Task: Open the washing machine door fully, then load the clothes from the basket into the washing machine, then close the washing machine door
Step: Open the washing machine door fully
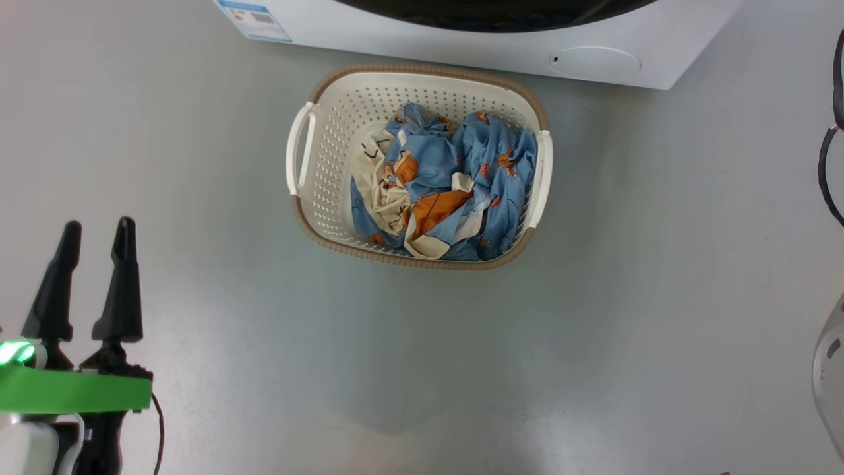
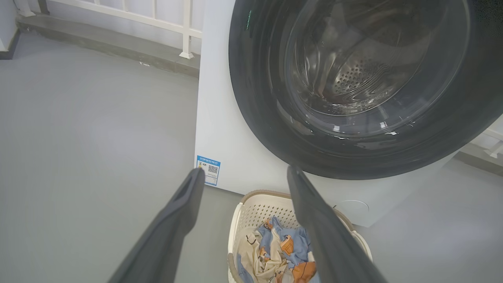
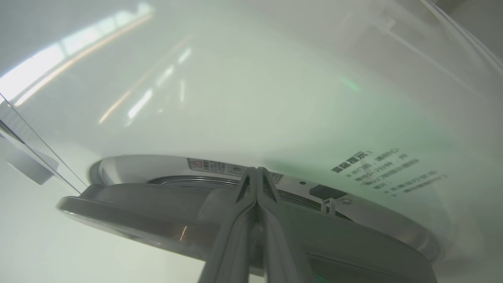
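Observation:
The white washing machine [image 1: 461, 49] stands at the top of the head view, with the black rim of its door [image 1: 494, 16] just showing. In front of it on the floor sits the cream basket [image 1: 422, 69], holding light blue, cream and orange clothes [image 1: 448, 185]. My left gripper [image 1: 97, 225] hovers open and empty at the lower left, well clear of the basket. In the left wrist view this gripper [image 2: 245, 169] points at the door [image 2: 255, 98] and basket [image 2: 251, 204]. My right gripper [image 3: 257, 169] is shut, fingertips at the gap between the door's rim [image 3: 157, 212] and the machine's front [image 3: 235, 98].
Grey floor surrounds the basket. A small round white flap [image 1: 595, 61] and a blue label [image 1: 254, 16] mark the machine's lower front. A dark cable [image 1: 832, 152] hangs at the right edge. A white railing [image 2: 184, 27] on a kerb runs behind the machine.

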